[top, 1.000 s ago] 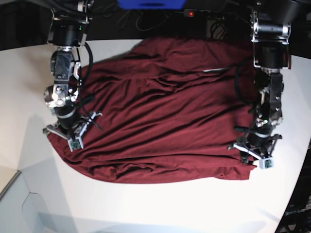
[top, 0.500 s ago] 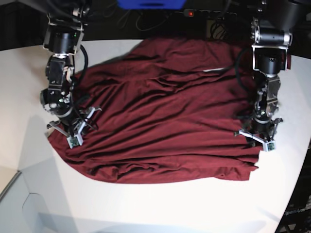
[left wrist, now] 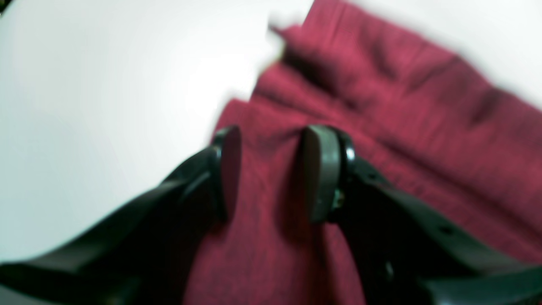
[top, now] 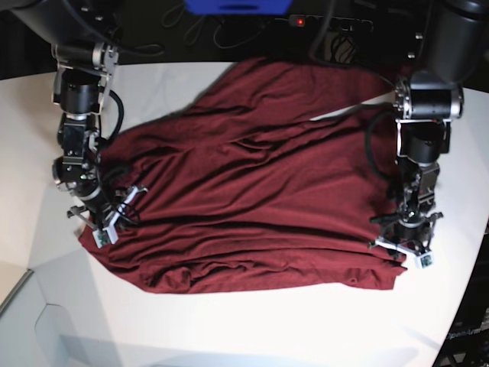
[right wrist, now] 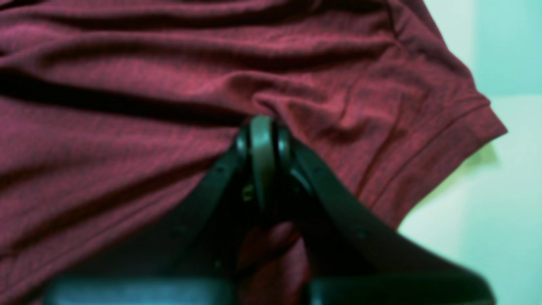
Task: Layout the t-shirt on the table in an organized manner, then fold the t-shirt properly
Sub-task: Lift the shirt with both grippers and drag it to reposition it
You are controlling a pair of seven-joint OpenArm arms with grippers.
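Observation:
The dark maroon t-shirt [top: 252, 191] lies spread and wrinkled across the white table [top: 252, 329]. At the shirt's left edge my right gripper [top: 103, 228] is shut. The right wrist view shows its closed tips [right wrist: 262, 127] pinching a pucker of t-shirt [right wrist: 127, 127] near a hemmed sleeve [right wrist: 457, 127]. At the shirt's lower right corner is my left gripper [top: 405, 249]. Seen from the left wrist, this gripper [left wrist: 271, 169] has its jaws apart over the t-shirt [left wrist: 402, 106] close to its edge, with cloth showing in the gap. That view is blurred.
A black power strip [top: 298, 21] with a red light and cables lies behind the table's far edge, next to a blue object [top: 237, 6]. The tabletop ends in a curved edge at the right [top: 467, 283] and a notched corner at the lower left [top: 23, 294].
The right gripper has come down a little at the shirt's left edge. The left gripper went back, then returned to the lower right corner. The cloth still lies wrinkled and about as wide as before.

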